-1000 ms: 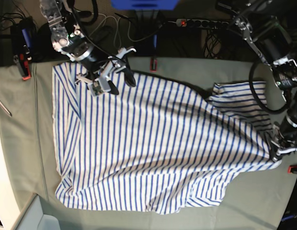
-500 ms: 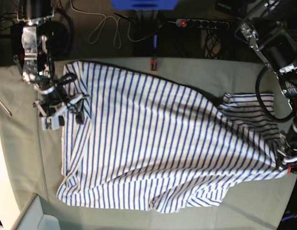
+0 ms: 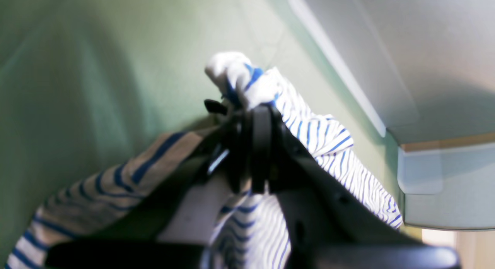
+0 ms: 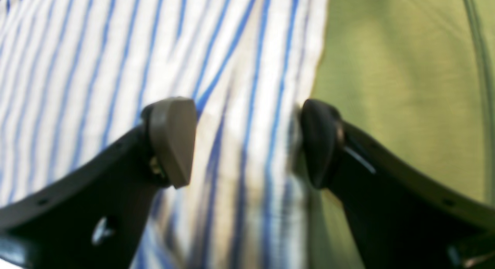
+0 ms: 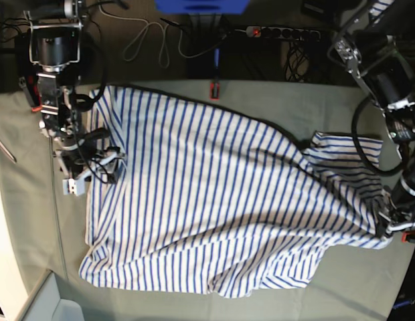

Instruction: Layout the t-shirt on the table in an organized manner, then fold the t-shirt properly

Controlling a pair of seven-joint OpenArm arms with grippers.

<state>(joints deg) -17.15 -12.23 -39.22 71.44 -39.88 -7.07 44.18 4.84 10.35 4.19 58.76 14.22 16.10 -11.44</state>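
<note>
The t-shirt [image 5: 221, 200], white with thin blue stripes, lies spread across most of the table [image 5: 27, 221], with loose folds along its lower right. My right gripper [image 5: 99, 167] stands open at the shirt's left edge. In the right wrist view that striped hem [image 4: 247, 87] runs between its two fingers [image 4: 174, 141] of the right gripper [image 4: 247, 143], with bare table [image 4: 386, 67] beside it. My left gripper [image 5: 393, 226] is shut on the t-shirt at the far right. Its wrist view shows a bunched knot of t-shirt [image 3: 247, 81] pinched in the left gripper [image 3: 251, 118].
Red clamps [image 5: 214, 89] [image 5: 409, 235] sit on the table's edges. A power strip [image 5: 281, 31] and cables lie behind the far edge. A pale box [image 5: 50, 304] stands at the lower left corner, and a grey-white ledge [image 3: 386, 48] shows in the left wrist view.
My right gripper has moved from the shirt's top edge to its left edge, and its jaws now stand wide apart. The shirt's upper left corner has shifted. The left gripper keeps its hold.
</note>
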